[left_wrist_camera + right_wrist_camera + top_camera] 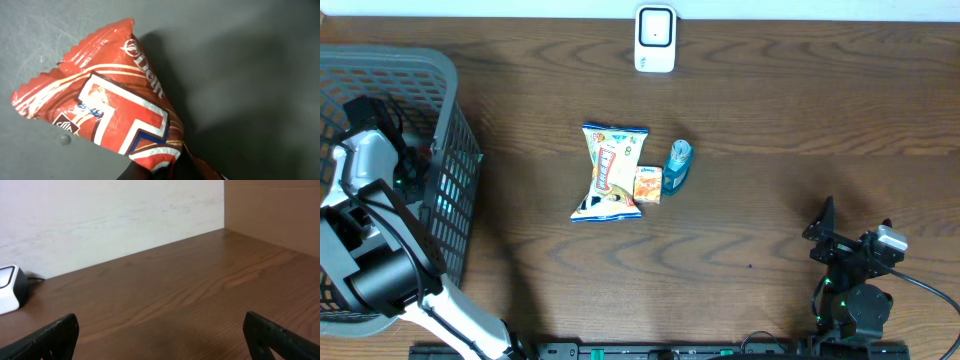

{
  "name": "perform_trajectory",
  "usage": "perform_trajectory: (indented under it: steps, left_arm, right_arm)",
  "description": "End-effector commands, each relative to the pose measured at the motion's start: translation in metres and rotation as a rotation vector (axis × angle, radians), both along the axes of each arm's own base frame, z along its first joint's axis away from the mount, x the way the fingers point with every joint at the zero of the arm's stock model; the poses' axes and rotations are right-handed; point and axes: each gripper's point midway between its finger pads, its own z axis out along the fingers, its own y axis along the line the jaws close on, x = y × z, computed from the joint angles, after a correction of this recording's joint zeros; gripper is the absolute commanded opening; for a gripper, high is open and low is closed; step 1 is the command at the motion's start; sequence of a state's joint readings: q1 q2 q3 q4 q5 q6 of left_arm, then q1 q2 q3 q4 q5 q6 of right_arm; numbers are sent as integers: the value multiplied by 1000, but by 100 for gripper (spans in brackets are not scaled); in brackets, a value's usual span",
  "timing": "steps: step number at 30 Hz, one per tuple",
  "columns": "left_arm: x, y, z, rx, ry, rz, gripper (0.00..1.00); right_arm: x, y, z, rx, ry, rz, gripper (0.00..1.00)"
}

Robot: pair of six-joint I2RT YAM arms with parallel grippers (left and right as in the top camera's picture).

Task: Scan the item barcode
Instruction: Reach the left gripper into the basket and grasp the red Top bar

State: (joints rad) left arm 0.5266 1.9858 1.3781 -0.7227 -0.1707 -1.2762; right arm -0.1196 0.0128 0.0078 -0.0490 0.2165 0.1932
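We are finding the left gripper [170,167] pinching the red packet [115,105] inside the basket [458,165], evidently for carrying to the scanner [655,38]; the right gripper [162,337] is standing wide open.

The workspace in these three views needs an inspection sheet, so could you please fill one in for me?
Surface: brown wooden table, no spills seen.
Job's things: white scanner at the far edge; red packet inside the grey basket.
Clutter: snack bag, small orange packet and teal tube grouped mid-table.
Pincers: left pincer shut on one end of the red packet; right pincer open, holding nothing.
Cables: black cable trailing from the right arm.
Surroundings: pale wall and brown panel behind the table.
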Motion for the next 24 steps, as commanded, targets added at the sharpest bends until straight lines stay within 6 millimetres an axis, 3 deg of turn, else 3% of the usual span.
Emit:
perform_trajectory:
  steps: [1,5,9,14,19,24]
  left_arm:
    - [-15,-11,-10,-67,73,-82,7]
    - [-15,2,35,-1,-13,-90,7]
    - [-20,13,106,119,-141,-133,7]
    - [-34,6,172,229,-252,-173,7]
    - [-55,-18,211,249,-324,-193,7]
    - [-68,-62,226,183,-354,-310,7]
  right_arm:
    - [-1,-1,-1,-10,6,-6,99]
    - [-1,-1,-1,-10,7,-6,99]
    - [-1,-1,-1,-10,7,-6,99]
    - [-1,-1,-1,-10,7,-6,99]
    - [-1,-1,-1,-10,7,-6,99]
    - [-1,-1,-1,-10,7,-6,99]
